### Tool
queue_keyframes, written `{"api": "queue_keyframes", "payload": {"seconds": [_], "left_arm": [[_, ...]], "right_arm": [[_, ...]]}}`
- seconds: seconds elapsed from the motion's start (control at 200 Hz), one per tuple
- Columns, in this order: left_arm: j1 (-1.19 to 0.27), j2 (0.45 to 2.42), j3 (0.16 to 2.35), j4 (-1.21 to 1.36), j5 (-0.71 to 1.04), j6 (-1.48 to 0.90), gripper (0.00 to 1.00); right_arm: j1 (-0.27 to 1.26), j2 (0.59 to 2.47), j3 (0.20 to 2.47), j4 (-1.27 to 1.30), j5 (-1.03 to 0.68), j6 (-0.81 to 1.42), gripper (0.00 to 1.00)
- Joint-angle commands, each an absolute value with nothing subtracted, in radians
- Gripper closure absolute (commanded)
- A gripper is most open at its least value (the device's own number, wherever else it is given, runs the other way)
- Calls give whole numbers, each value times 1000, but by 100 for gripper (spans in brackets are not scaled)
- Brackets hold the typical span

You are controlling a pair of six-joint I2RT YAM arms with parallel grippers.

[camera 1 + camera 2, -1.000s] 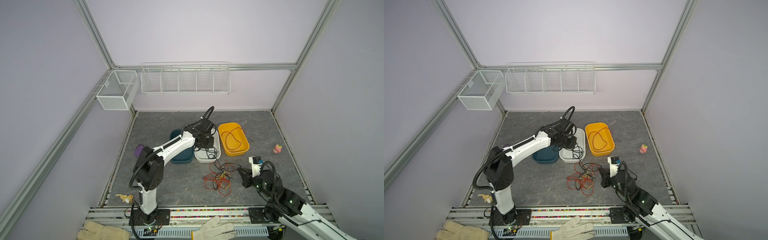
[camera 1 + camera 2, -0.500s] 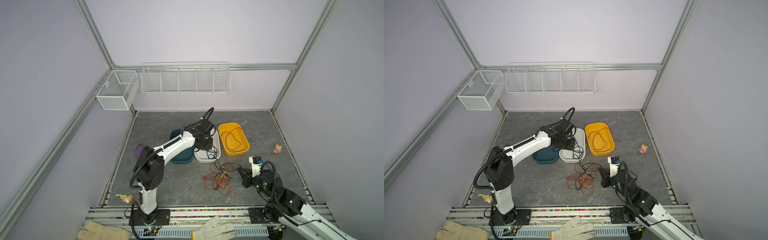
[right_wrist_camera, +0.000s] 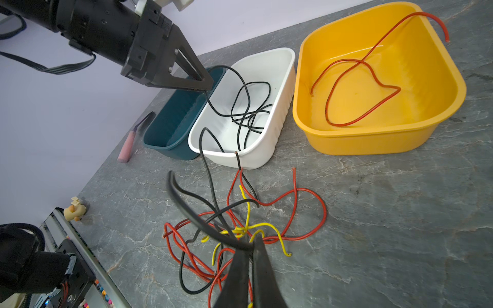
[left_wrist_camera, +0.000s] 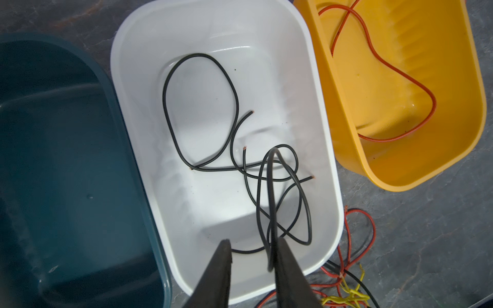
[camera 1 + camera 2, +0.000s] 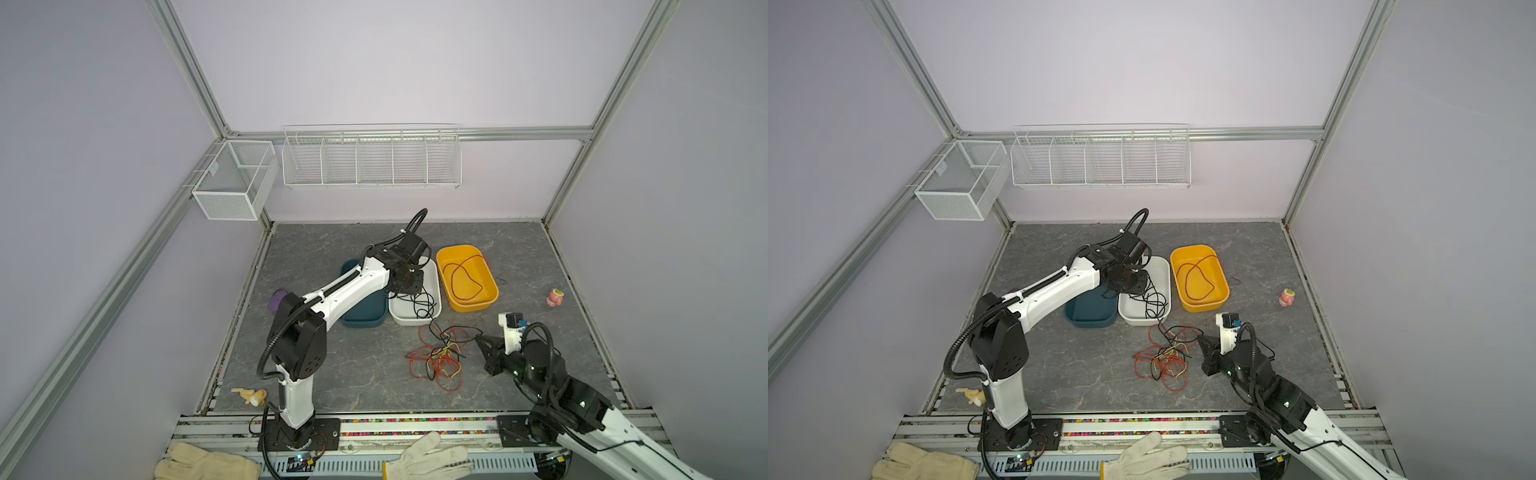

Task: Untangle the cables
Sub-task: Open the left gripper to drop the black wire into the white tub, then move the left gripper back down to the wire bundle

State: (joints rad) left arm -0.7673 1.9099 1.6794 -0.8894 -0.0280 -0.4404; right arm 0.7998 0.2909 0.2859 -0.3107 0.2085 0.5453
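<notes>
Left gripper (image 4: 253, 242), jaws slightly parted, releases a black cable (image 4: 270, 186) into the white tub (image 4: 266, 80) while the right gripper (image 3: 249, 244), clamped shut on the tangle (image 3: 234, 230), anchors it

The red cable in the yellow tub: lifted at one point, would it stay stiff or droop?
Probably droops: the red cable lies in loose curves. Somewhat springy: one end arches over the yellow tub rim. Likely light, being thin.

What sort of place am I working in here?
Probably a lab robot test cell: aluminium frame posts edge plain lilac walls, the left arm and right arm are bolted to a front rail, and wire baskets hang on those walls.
</notes>
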Motion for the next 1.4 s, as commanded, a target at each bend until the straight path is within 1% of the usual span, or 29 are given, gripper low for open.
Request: {"api": "queue_keyframes", "payload": {"seconds": [0.0, 0.125, 0.265, 0.345, 0.555, 0.725, 0.885, 1.034, 1.104, 1.234, 1.299, 1.394], "left_arm": [[-758, 1965, 1730, -965, -69, -431, 74], [-744, 1994, 1757, -983, -79, -426, 86], [-734, 2031, 1793, -1007, -102, -414, 97], [-726, 2058, 1823, -1028, -120, -405, 99], [-716, 2139, 1918, -1085, -176, -378, 99], [-715, 2215, 2017, -1135, -216, -356, 95], [-715, 2262, 2103, -1182, -236, -339, 85], [-715, 2263, 2163, -1215, -263, -339, 72], [-715, 2265, 2199, -1238, -291, -339, 63], [-715, 2274, 2274, -1288, -343, -332, 52], [-715, 2282, 2311, -1316, -350, -326, 50], [-715, 2281, 2343, -1345, -350, -327, 50]], "right_arm": [[795, 275, 274, -299, 211, 537, 94], [794, 276, 274, -299, 212, 537, 94], [794, 276, 274, -298, 213, 537, 94], [796, 278, 274, -296, 212, 538, 94], [795, 287, 274, -291, 210, 537, 94], [795, 291, 273, -290, 211, 538, 94], [796, 291, 274, -291, 212, 539, 94], [795, 291, 274, -288, 213, 537, 94], [795, 294, 274, -286, 213, 537, 94], [796, 297, 274, -283, 210, 538, 94], [795, 299, 274, -284, 210, 537, 94], [796, 296, 274, -283, 209, 537, 94]]}}
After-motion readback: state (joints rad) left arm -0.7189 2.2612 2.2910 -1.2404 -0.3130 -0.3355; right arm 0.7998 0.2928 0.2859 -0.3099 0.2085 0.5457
